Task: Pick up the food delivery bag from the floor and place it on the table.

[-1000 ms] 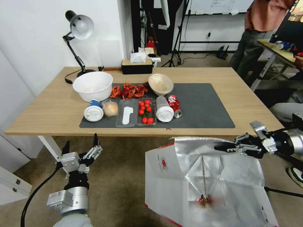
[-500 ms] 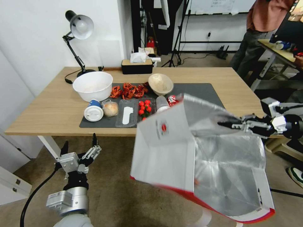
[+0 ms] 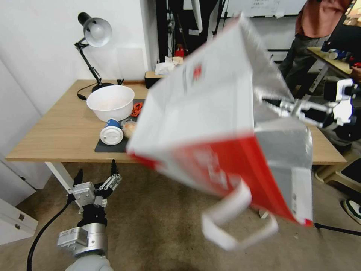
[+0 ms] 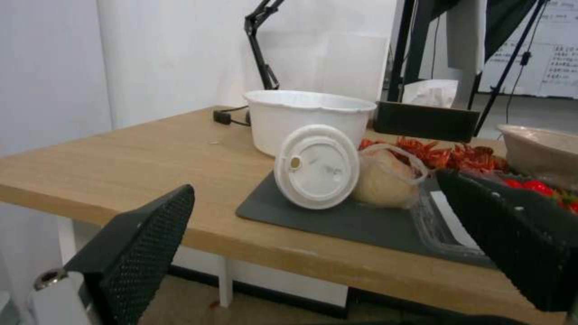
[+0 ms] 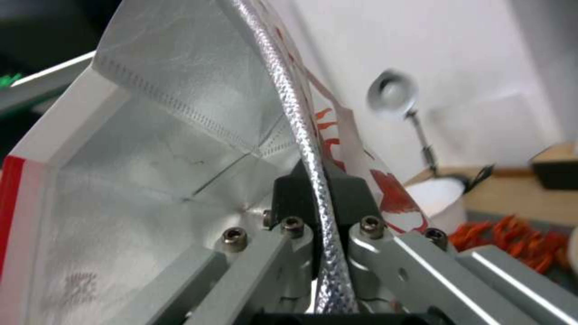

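The food delivery bag hangs tilted in the air over the right half of the table, well clear of the floor. Its white face with a small red logo points up, its red side panel faces me, and a white strap handle dangles below. My right gripper is shut on the bag's foil-lined rim, which runs between the jaws in the right wrist view. My left gripper stands open and empty below the table's front edge, its black fingers spread wide.
On the table's left part stand a white bowl, a desk lamp, a tipped lidded cup and red crayfish on a dark mat. The bag hides the rest of the mat. A smaller desk stands at the far right.
The right gripper has risen and swung the bag up from near the floor to above the table; the bag has tipped so its red side faces me. The left arm stayed still.
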You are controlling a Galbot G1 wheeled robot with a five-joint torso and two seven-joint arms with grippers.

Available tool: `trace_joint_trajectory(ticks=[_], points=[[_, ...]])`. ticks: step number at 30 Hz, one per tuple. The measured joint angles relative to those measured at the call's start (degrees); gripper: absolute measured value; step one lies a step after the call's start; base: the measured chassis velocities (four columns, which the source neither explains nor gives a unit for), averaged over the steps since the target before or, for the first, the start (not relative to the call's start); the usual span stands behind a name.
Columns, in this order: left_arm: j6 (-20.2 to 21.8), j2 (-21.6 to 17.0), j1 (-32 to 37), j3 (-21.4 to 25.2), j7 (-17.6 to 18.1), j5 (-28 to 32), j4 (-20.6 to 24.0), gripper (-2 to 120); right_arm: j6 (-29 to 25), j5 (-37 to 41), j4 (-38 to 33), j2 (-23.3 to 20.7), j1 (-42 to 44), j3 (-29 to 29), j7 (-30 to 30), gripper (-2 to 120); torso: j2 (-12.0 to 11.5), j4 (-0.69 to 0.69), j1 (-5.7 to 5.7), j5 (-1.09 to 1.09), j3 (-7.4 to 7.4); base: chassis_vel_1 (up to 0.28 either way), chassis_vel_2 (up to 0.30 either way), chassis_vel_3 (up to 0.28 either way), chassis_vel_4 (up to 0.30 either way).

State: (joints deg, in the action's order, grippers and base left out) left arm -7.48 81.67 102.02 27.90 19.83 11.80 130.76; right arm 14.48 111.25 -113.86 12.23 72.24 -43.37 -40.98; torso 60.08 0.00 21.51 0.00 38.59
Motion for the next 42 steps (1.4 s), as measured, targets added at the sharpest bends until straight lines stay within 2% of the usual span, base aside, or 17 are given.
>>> trace_joint_trajectory(ticks=[4, 8, 9, 11, 12, 14, 16, 18, 20, 21, 23, 25, 28, 29, 33, 35, 42], points=[[0.1, -0.8, -0.4, -0.3, 0.1, 0.2, -0.6, 100, -4.6, 4.6, -2.6, 1.2, -2.3, 0.0, 14.0, 0, 0.0, 0.00, 0.00, 0.00, 0.00, 0.000, 0.000, 0.000, 0.000], [0.1, -0.9, -0.5, -0.3, 0.2, 0.3, -0.7, 100, -5.5, 5.5, -3.1, 1.5, -3.1, 0.1, 17.4, 0, 0.0, 0.00, 0.00, 0.00, 0.00, 0.000, 0.000, 0.000, 0.000], [0.2, -1.3, -0.7, -0.5, 0.2, 0.4, -0.8, 100, -7.8, 7.3, -4.0, 2.1, -5.2, 0.2, 24.1, 0, 0.0, 0.00, 0.00, 0.00, 0.00, 0.000, 0.000, 0.000, 0.000], [0.3, -1.7, -1.0, -0.7, 0.2, 0.5, -1.1, 100, -10.3, 8.7, -4.3, 2.9, -7.4, 0.4, 30.6, 0, 0.0, 0.00, 0.00, -0.01, 0.00, 0.000, 0.000, 0.000, 0.000], [0.3, -1.7, -1.0, -0.7, 0.2, 0.5, -1.1, 100, -10.3, 8.7, -4.3, 2.9, -7.4, 0.4, 30.6, 0, 0.0, 0.00, 0.00, -0.01, 0.00, 0.000, 0.000, 0.000, 0.000], [0.3, -2.0, -1.2, -0.7, 0.2, 0.7, -1.2, 100, -12.2, 9.3, -4.5, 3.6, -9.2, 0.7, 36.7, 0, 0.0, 0.00, 0.00, 0.00, 0.00, 0.000, 0.000, 0.000, 0.000], [0.3, -2.0, -1.2, -0.7, 0.2, 0.7, -1.2, 100, -12.6, 9.4, -4.5, 3.8, -9.5, 0.8, 38.3, 0, 0.0, 0.00, -0.01, 0.00, 0.00, 0.000, 0.000, 0.000, 0.000], [0.5, -2.5, -1.6, -1.0, 0.2, 0.9, -1.6, 100, -15.0, 8.9, -4.7, 4.9, -10.8, 1.0, 46.5, 0, 0.0, -0.01, 0.00, 0.00, 0.00, 0.000, 0.000, 0.000, 0.000], [0.6, -2.6, -1.6, -1.1, 0.2, 0.9, -1.6, 100, -15.9, 8.2, -4.5, 5.7, -11.4, 1.4, 51.7, 0, 0.0, 0.00, 0.00, 0.01, 0.00, 0.000, 0.000, 0.000, 0.000], [0.6, -2.6, -1.6, -1.1, 0.2, 0.9, -1.6, 100, -15.9, 8.2, -4.5, 5.7, -11.4, 1.4, 51.7, 0, 0.0, 0.00, 0.00, 0.01, 0.00, 0.000, 0.000, 0.000, 0.000], [0.6, -2.6, -1.5, -1.1, 0.2, 0.8, -1.7, 100, -15.5, 7.5, -3.9, 6.3, -12.0, 1.6, 58.3, 0, 0.0, 0.00, -0.01, 0.01, 0.00, 0.000, 0.000, 0.000, 0.000], [0.6, -2.6, -1.5, -1.1, 0.2, 0.8, -1.7, 100, -15.1, 7.5, -3.8, 6.4, -12.1, 1.6, 59.8, 0, 0.0, 0.00, -0.01, 0.01, 0.00, 0.000, 0.000, 0.000, 0.000], [0.6, -2.6, -1.4, -1.2, 0.3, 0.5, -1.7, 100, -12.7, 7.3, -3.3, 7.3, -12.4, 1.7, 68.1, 0, 0.0, 0.00, -0.01, 0.01, 0.00, 0.000, 0.000, 0.000, 0.000], [0.6, -2.6, -1.4, -1.2, 0.3, 0.5, -1.7, 100, -12.7, 7.3, -3.3, 7.3, -12.4, 1.7, 68.1, 0, 0.0, 0.00, -0.01, 0.01, 0.00, 0.000, 0.000, 0.000, 0.000], [0.6, -2.5, -1.3, -1.3, 0.3, 0.3, -1.7, 100, -8.9, 7.5, -2.5, 8.2, -12.8, 2.1, 75.6, 0, 0.0, 0.00, -0.01, 0.01, -0.01, 0.000, 0.000, 0.000, 0.000], [0.6, -2.5, -1.3, -1.3, 0.3, 0.3, -1.7, 100, -7.7, 7.8, -2.0, 8.5, -13.1, 2.3, 78.0, 0, 0.0, 0.00, 0.00, 0.01, -0.01, 0.000, 0.000, 0.000, 0.000], [0.6, -2.6, -1.3, -1.3, 0.3, 0.0, -1.7, 100, -4.2, 8.5, -0.9, 9.4, -13.2, 2.6, 80.5, 0, 0.0, 0.00, -0.01, 0.01, -0.01, 0.000, 0.000, 0.000, 0.000]])
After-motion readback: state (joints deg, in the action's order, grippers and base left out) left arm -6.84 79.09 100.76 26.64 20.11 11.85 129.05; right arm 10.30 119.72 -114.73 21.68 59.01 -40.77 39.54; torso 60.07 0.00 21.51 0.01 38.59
